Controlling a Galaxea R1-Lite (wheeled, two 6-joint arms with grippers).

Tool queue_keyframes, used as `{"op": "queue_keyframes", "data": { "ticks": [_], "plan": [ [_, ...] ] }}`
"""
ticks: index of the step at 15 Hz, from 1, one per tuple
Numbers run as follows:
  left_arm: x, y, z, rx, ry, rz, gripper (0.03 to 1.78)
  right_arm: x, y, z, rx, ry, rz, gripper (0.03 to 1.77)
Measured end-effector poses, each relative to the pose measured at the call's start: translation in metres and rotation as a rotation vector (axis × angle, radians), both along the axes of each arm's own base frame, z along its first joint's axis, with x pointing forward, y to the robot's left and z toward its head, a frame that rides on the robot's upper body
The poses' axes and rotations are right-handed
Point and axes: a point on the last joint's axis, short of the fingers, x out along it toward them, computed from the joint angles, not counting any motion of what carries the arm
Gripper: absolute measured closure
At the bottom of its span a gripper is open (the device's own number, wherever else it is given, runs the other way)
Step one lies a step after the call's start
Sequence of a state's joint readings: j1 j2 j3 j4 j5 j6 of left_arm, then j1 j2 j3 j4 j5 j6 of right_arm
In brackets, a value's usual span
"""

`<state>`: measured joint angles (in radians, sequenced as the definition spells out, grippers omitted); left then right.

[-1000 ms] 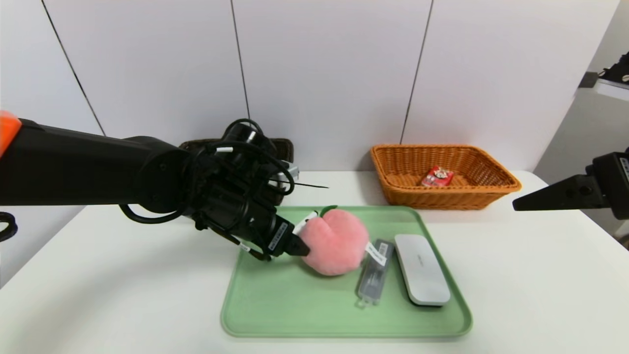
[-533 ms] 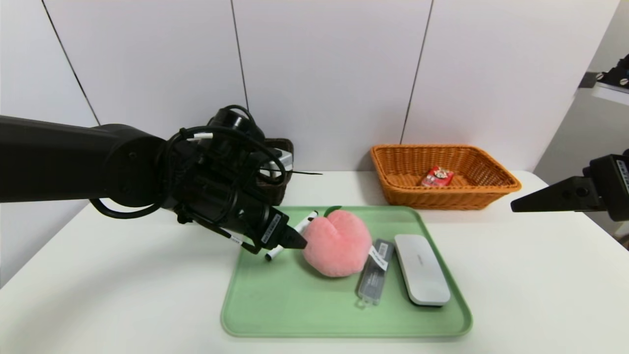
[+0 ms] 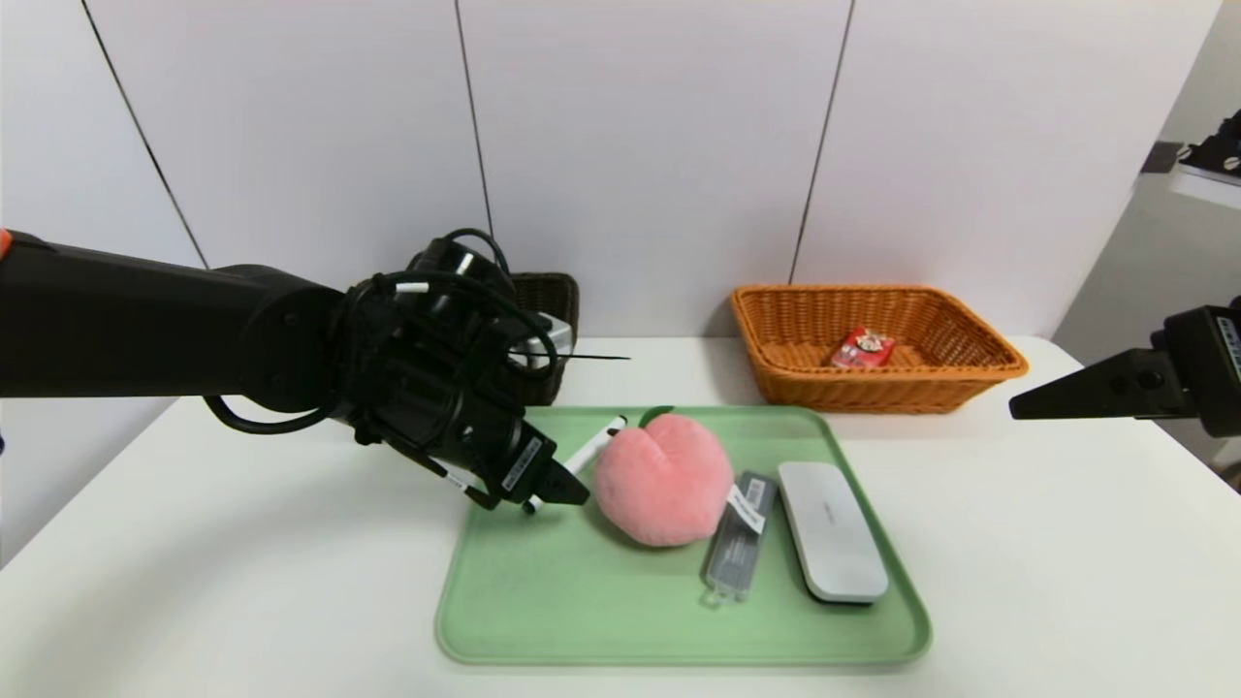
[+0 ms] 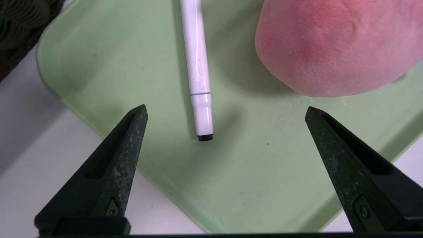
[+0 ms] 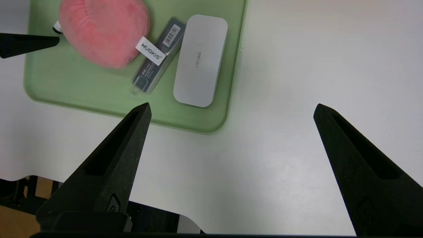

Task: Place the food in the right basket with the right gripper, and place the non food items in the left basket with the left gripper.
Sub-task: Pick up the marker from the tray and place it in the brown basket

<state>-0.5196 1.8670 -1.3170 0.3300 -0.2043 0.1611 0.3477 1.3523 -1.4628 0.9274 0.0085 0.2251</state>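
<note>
Hovering (fingers wide), left gripper (image 4: 226, 107) nears the marker (image 4: 200, 72); tray edge (image 4: 165, 195) close.

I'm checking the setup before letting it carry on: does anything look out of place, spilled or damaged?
Nothing looks spilled or damaged. One mild oddity: the plush peach's white tag lies across the grey case, so it might snag when either is lifted.

Bright, diffuse light; soft shadows; source perhaps overhead.
</note>
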Motion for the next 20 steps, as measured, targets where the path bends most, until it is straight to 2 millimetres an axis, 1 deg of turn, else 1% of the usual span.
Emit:
{"op": "queue_keyframes", "data": {
  "ticks": [11, 20],
  "plan": [
    [0.020, -0.011, -0.028, -0.001, 0.008, 0.010, 0.12, 0.001, 0.000, -0.007, -0.006, 0.023, 0.000, 0.10],
    [0.026, -0.012, -0.039, 0.011, 0.024, 0.016, 0.12, -0.001, 0.000, -0.011, -0.005, 0.027, -0.002, 0.10]
  ]
}}
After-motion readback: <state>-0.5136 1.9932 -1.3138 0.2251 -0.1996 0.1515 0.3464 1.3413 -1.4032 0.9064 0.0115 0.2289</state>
